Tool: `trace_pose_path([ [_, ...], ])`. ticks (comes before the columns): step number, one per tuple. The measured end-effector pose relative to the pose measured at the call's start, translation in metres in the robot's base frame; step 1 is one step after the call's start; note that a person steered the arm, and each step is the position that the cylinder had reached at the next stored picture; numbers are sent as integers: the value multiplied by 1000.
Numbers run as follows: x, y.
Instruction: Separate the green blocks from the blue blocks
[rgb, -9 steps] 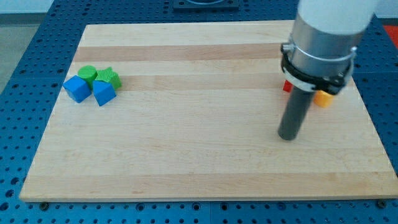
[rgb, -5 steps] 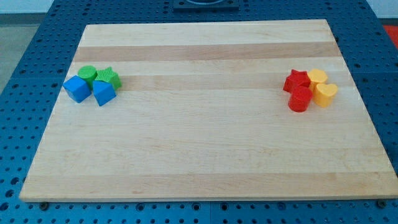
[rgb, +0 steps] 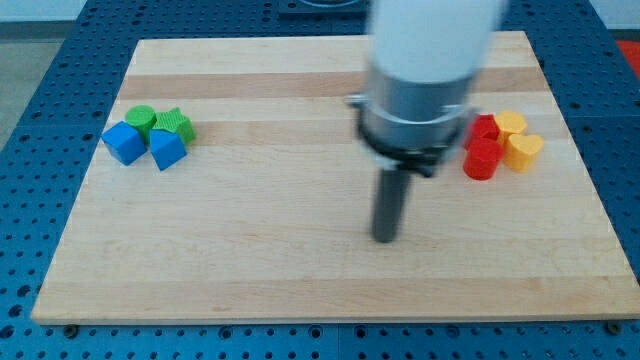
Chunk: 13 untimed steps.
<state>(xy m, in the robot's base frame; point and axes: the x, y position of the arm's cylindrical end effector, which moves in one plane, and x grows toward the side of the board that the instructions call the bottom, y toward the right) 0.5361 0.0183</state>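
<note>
Table (rgb: 300, 270): pale wood board on blue pegboard. My tip (rgb: 385, 238) sits right of centre toward the view's bottom, touching no block. No claw on this arm, only the rod, so nothing is open, closed or held.

Task cluster at the view's left, all four packed tight: green round block (rgb: 141, 117) and green star-like block (rgb: 176, 124) on the top side, blue cube (rgb: 124, 142) and blue wedge-shaped block (rgb: 167, 149) just below them, touching or nearly so. Tip is well apart from this group.

At the view's right, partly behind the arm body: two red blocks (rgb: 481, 158) and two yellow blocks (rgb: 522, 150), shapes hard to read. Not part of the job.

Risks, as I judge them: the greens and blues sit so close that a push from the side would drag a blue along with a green. A broad sweep could shove the whole cluster off the table's left edge, which is near.
</note>
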Motion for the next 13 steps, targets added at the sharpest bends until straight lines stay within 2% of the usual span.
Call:
trace_pose_path([
  [1,-5,-83],
  [2,-19,-132],
  [3,-52,-120],
  [4,-117,-86],
  [5,-155,-56],
  [6,-211,-79],
  [7,-236,-146],
  [8,-236,-252],
  [9,-227,-323],
  [12,-217,-323],
  [13,-178,-323],
])
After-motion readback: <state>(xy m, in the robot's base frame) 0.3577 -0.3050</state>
